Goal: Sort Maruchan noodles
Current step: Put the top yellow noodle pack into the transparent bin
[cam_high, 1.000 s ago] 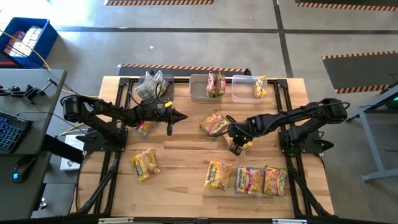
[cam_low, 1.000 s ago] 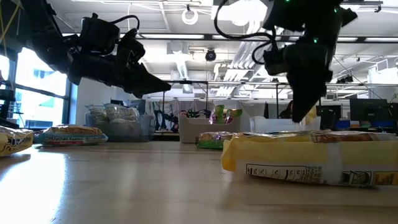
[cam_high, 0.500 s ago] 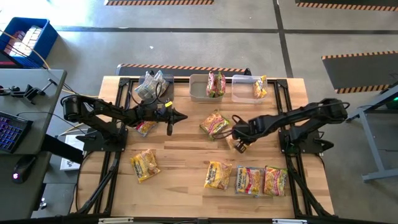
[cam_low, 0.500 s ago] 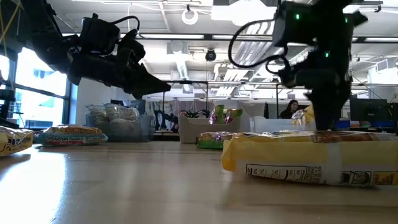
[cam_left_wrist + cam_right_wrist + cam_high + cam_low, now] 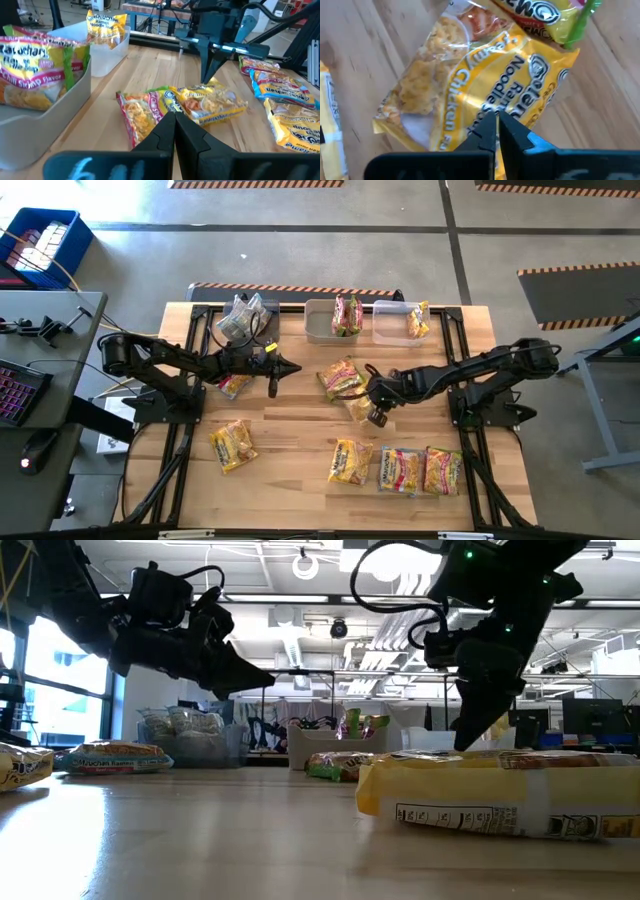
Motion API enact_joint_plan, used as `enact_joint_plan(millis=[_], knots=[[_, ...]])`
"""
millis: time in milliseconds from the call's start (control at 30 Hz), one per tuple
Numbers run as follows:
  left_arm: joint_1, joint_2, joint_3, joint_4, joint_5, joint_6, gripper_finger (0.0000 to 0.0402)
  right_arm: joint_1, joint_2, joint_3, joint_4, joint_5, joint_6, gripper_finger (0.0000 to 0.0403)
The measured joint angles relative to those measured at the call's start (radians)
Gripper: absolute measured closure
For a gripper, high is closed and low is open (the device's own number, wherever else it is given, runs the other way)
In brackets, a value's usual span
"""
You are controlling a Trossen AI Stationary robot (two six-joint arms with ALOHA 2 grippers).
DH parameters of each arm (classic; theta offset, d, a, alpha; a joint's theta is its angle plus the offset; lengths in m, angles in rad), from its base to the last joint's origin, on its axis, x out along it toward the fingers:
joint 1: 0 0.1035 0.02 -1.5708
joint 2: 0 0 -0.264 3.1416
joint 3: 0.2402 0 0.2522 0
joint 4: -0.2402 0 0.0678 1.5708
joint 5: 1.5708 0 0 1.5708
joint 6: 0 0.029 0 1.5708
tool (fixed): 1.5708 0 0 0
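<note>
A wooden table [image 5: 290, 430] is sitting under two dark robot arms, w/ noodle packets scattered across it. The right gripper [image 5: 374, 414] is reaching down near the table's middle, its fingers [image 5: 492, 131] pinched together w/ nothing between them, tips pressing on a yellow chicken packet [image 5: 470, 90] lying flat on the wood. That packet is touching a second one w/ green print [image 5: 341, 377], which is lying just beside it toward the bins. The left gripper [image 5: 288, 366] is hanging above the table left of centre – clenched too, holding nothing. Three packets [image 5: 396, 467] are lying in a row near the front edge on the right, one more [image 5: 232, 444] is lying alone at front left, and another [image 5: 234, 385] is resting under the left arm. Along the far edge three bins are standing side by side: the left one [image 5: 240, 320] is holding silvery packets, the middle grey one [image 5: 318, 322] two red-and-green packets, the right clear one [image 5: 390, 323] a yellow packet.
</note>
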Motion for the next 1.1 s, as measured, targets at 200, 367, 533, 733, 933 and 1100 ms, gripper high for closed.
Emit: enact_joint_plan(millis=[200, 367, 533, 733, 933, 1100], knots=[[-0.017, 0.0, 0.03, 0.0, 0.004, -0.004, 0.0401, 0.038, 0.0, 0.0, 0.006, 0.003, 0.015, 0.0403], [-0.044, 0.0, 0.058, -0.019, 0.053, -0.014, 0.0401, 0.048, 0.0, 0.0, 0.033, 0.005, -0.013, 0.0403], [-0.091, 0.0, 0.132, -0.14, 0.062, -0.044, 0.0395, 0.049, 0.015, 0.0, 0.106, 0.005, -0.123, 0.0403], [-0.168, 0.08, 0.228, -0.224, 0.043, -0.032, 0.036, 0.049, 0.075, 0.0, 0.192, -0.002, -0.248, 0.0403], [-0.214, 0.218, 0.333, -0.227, 0.041, -0.05, 0.0322, 0.066, 0.052, 0.0, 0.204, 0.011, -0.265, 0.0403], [-0.229, 0.304, 0.413, -0.263, 0.041, -0.051, 0.0301, 0.084, -0.004, 0.002, 0.113, 0.109, -0.18, 0.0403]])
